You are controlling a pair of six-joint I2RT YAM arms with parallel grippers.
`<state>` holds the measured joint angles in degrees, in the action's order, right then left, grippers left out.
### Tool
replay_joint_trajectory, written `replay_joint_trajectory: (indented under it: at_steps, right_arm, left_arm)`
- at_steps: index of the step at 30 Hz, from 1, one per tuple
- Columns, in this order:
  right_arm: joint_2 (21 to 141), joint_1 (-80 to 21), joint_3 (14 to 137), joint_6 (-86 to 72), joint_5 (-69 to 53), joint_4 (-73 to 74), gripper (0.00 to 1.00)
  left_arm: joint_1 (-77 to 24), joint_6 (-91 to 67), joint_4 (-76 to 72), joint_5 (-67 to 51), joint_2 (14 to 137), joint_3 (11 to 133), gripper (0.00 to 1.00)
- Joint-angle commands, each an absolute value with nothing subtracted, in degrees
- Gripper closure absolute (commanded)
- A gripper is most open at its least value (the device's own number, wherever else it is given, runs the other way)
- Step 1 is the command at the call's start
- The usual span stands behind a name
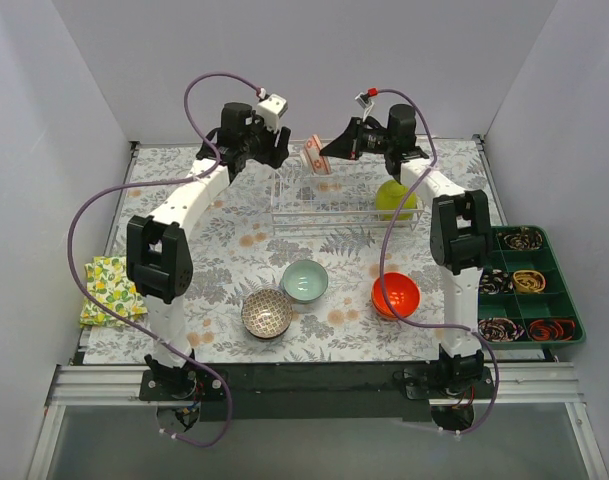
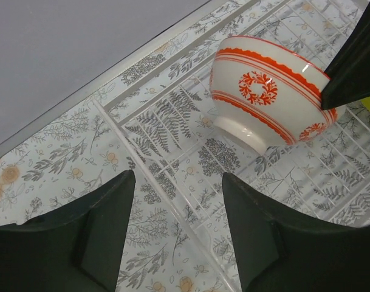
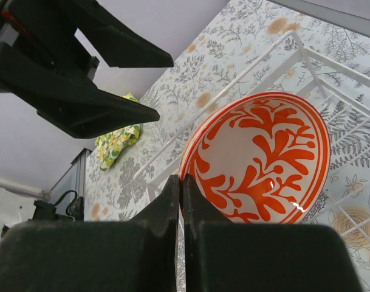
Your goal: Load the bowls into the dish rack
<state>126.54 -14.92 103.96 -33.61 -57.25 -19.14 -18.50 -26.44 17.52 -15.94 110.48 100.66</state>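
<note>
The dish rack [image 1: 334, 208] of thin wire stands at the back middle of the table. One lime-green bowl [image 1: 395, 198] sits in its right end; a second one does not show. My right gripper [image 1: 329, 150] is shut on the rim of the red-and-white patterned bowl [image 1: 315, 155], held on edge over the rack's left part. The right wrist view shows the gripper [image 3: 182, 182] pinching that bowl [image 3: 263, 158]. My left gripper [image 1: 274, 155] is open and empty beside the rack's left end, near the bowl [image 2: 263, 100]; it [image 2: 178, 176] hangs above the rack frame [image 2: 149, 176].
Three bowls stand on the front of the floral mat: pale blue-green [image 1: 305, 280], dark brown-and-white [image 1: 267, 313], orange-red [image 1: 395, 294]. A dark green compartment tray [image 1: 565, 300] lies at the right edge. A lemon-print cloth [image 1: 109, 288] lies at the left edge.
</note>
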Motion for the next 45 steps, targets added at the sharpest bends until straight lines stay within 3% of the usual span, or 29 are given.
replay_joint_trajectory:
  at_steps: [1,4,5,6,21,45]
  right_arm:
    - [127.3,-13.7,105.6,-44.8,-56.5,-38.7,0.99]
    - [128.6,-13.9,104.3,-45.2,-52.0,-39.9,0.99]
    - [129.3,-14.0,104.2,-45.2,-51.2,-40.3,0.99]
    - [129.8,-14.1,104.4,-45.3,-50.4,-40.3,0.99]
    - [137.4,-15.5,110.2,-43.6,-43.3,-38.1,0.99]
    - [137.9,-12.3,107.6,-34.8,-39.3,-28.2,0.99]
  left_arm:
    - [-19.3,-26.7,16.1,-12.3,112.8,105.2,0.49]
    - [-19.9,-26.6,15.8,-13.3,115.6,107.5,0.89]
    - [-20.1,-26.5,15.8,-13.1,116.6,108.2,0.99]
    - [-20.3,-26.5,15.7,-13.0,117.4,109.0,1.0]
    - [-23.9,-25.6,13.4,-8.6,130.4,121.6,1.0]
    - [-24.4,-23.7,11.1,-6.9,132.8,120.2,1.0]
